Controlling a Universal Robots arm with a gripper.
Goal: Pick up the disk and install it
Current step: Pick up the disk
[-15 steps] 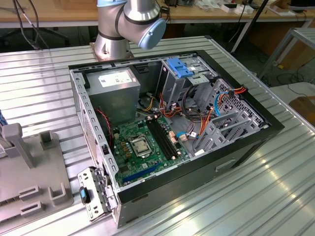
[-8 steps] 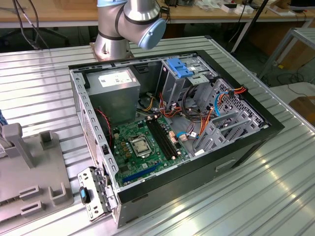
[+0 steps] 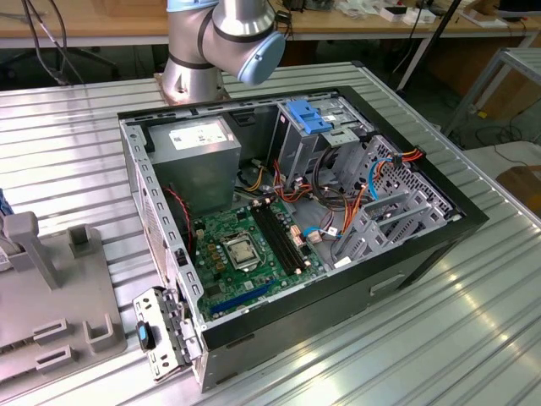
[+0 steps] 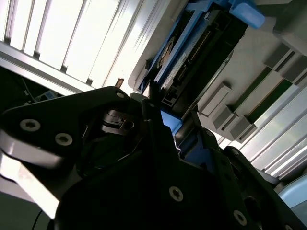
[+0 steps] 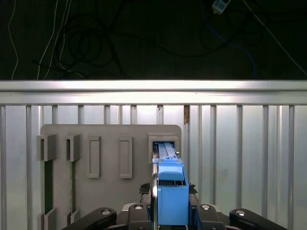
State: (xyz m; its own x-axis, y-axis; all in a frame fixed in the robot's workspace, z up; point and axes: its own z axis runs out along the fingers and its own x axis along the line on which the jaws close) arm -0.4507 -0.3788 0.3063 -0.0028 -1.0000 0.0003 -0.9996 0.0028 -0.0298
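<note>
Straddling disk [image 5: 170, 199], lower centre, edge-up in grey holder [image 5: 110, 191]: claw [image 5: 171, 189], clamped on it. Likely rigid, dense, shock-fragile; hold flat sides.

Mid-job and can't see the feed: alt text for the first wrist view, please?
The disk, in its bright blue carrier, stands on edge in a slot of a grey fixture plate, with the gripper straddling it. The plate lies on a ribbed metal table, with loose cables on dark floor beyond.
</note>
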